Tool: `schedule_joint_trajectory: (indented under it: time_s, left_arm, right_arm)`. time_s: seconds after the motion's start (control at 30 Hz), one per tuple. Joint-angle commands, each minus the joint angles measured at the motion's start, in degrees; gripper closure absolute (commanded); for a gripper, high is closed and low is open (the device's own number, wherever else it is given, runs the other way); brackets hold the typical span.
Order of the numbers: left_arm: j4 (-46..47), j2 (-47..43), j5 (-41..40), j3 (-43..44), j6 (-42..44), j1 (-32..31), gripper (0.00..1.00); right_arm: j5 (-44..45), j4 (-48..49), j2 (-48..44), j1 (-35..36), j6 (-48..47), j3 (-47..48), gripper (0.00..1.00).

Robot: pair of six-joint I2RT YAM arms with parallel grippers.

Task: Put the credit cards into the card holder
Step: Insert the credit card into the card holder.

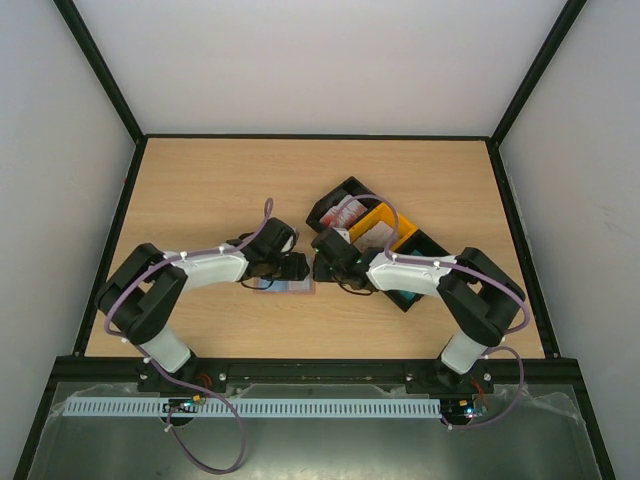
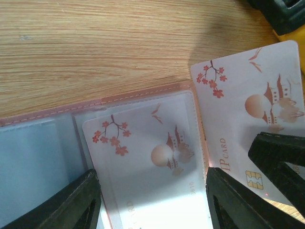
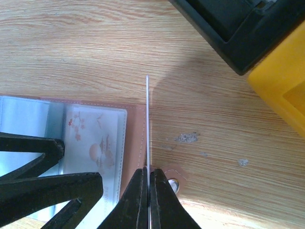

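Observation:
The card holder (image 2: 119, 98) lies open on the wood, its reddish-brown rim and clear pockets facing up. A white credit card with red blossoms (image 2: 152, 157) sits in its right pocket. My left gripper (image 2: 152, 205) hovers open over that card, one finger off each side of it. My right gripper (image 3: 148, 191) is shut on a second white credit card (image 3: 147, 124), held on edge just above the holder's right rim (image 3: 136, 138). From the left wrist this second card (image 2: 248, 100) shows its face. From above, both grippers (image 1: 295, 266) (image 1: 322, 268) meet over the holder (image 1: 285, 287).
A black tray (image 1: 345, 210), a yellow tray (image 1: 385, 230) and another black tray (image 1: 415, 280) stand in a diagonal row right of the grippers, with cards in them. Tray corners (image 3: 238, 28) (image 3: 281, 86) loom close to the right wrist. A black frame borders the table.

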Motion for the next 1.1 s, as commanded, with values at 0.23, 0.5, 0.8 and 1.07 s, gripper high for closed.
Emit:
schedule_joint_trajectory:
  time_s: [0.23,0.5,0.8,1.07]
  left_arm:
    - [0.4,-5.8,2.8,0.6,0.5,-0.3,0.36]
    - [-6.0,-16.4,-9.7,-1.2,-3.1,0.1,0.27]
    - [-3.9,-23.6,-8.2,-12.1,-6.7,6.6,0.48]
    - [-2.3,-21.9,-4.5,-15.3,-6.3,8.5,0.57]
  right_arm:
    - [2.6,1.0,-5.0,0.4,-1.0,-1.1,0.98]
    - [-0.9,5.9,-15.3,0.4,-1.8,-3.5,0.98]
    - [-10.9,27.1,-15.0,0.8,6.8,-12.8,0.98]
    - [-12.7,40.1,-4.8,2.4,14.2,-15.6,0.98]
